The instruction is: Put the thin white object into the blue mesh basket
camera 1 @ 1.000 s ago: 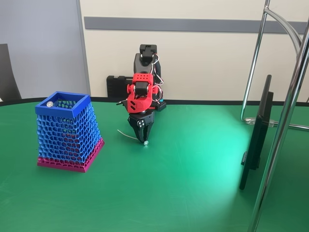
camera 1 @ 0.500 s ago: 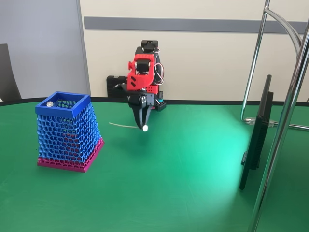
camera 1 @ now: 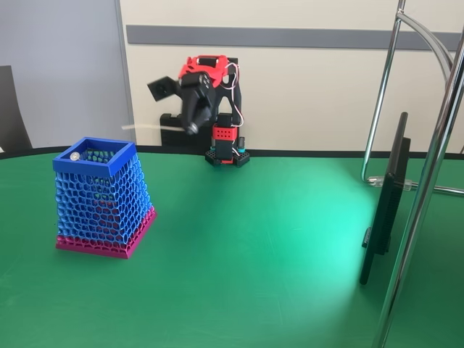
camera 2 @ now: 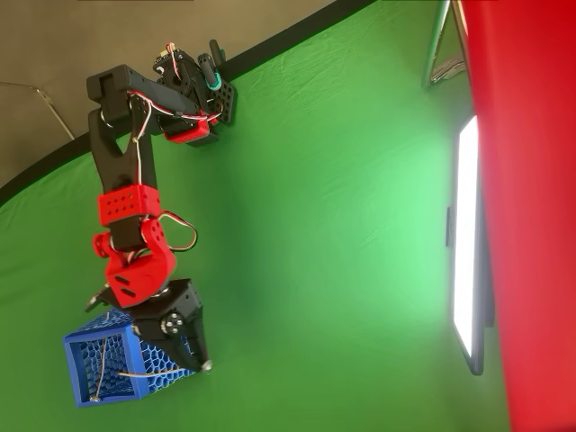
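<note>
The gripper (camera 1: pixel 193 125) is clamped on the thin white object (camera 1: pixel 148 127) near its bead end. Object is probably light and springy (slips easily). It hangs to the right of the blue mesh basket (camera 1: pixel 104 196) near the table's (camera 1: pixel 275 261) left edge.

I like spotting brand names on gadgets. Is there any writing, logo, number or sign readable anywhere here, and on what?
None can be read in either view.
The red and black arm, its claw and the thin white object it grips: no lettering visible.
The blue mesh basket: plain mesh, no label.
The screen: glaring white, nothing legible.
</note>
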Robot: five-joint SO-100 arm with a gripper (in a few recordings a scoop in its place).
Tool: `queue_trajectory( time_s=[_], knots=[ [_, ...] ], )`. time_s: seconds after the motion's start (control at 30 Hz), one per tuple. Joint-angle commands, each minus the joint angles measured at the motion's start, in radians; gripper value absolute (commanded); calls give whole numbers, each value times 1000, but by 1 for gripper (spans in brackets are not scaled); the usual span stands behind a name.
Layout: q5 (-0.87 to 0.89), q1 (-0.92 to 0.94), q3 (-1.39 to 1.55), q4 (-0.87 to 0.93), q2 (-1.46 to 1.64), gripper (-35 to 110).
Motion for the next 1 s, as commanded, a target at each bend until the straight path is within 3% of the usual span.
queue_trajectory(
  time_s=[0.0, 0.27, 0.63, 0.97],
  knots=[
    [25, 64, -9, -98, 46, 1],
    [216, 202, -160, -87, -114, 1],
    [522, 255, -362, 95, -290, 0],
    [719, 322, -318, 126, -241, 18]
  ],
)
